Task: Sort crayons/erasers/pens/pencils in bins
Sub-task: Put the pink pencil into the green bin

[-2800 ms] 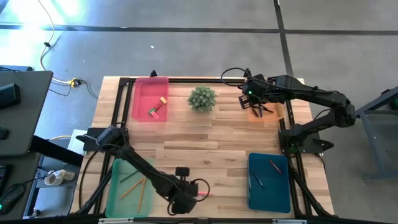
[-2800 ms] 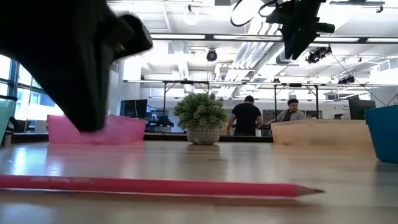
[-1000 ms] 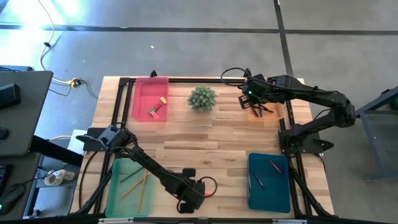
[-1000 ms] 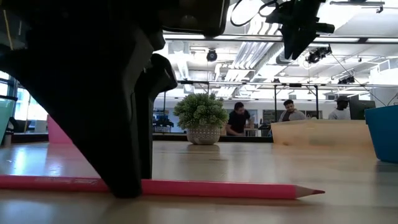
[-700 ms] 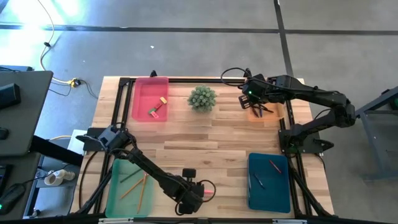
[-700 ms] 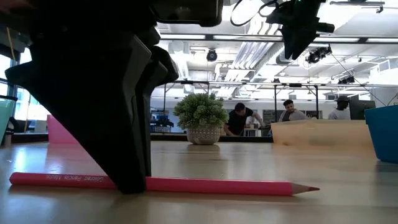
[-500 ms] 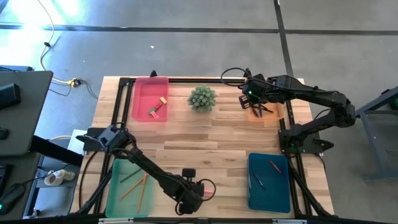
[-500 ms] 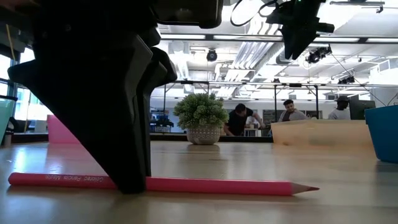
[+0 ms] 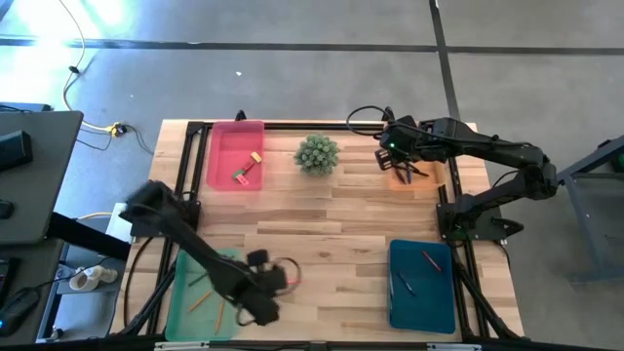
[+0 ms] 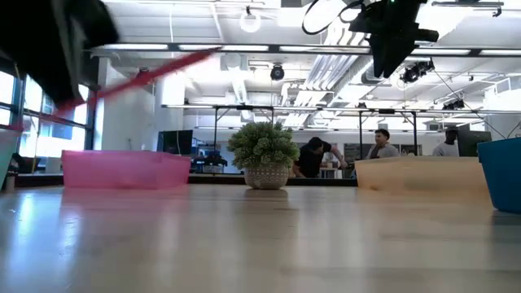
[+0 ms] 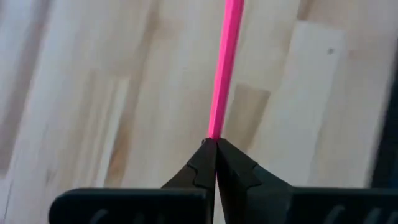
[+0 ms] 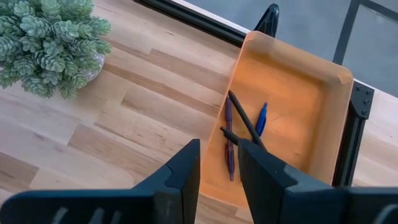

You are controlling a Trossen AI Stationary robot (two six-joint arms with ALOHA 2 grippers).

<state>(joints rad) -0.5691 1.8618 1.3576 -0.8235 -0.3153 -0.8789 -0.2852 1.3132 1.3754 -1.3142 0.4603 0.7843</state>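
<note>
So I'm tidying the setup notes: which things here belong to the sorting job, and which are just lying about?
Job:
pink pencil in the shut left pincer
green bin
pink bin
orange bin with pens
blue bin
right pincer above the orange bin

Lying about:
potted plant

A pale wooden plank worktop (image 9: pixel 331 219) edged by a black frame carries a small potted plant (image 9: pixel 317 154) at its far middle. Left of the plant lies the pink bin (image 9: pixel 235 154), right of it the orange bin (image 9: pixel 417 168). Nearer than the plant lie the light green bin (image 9: pixel 195 292) on the left and the teal-blue bin (image 9: pixel 421 285) on the right.
</note>
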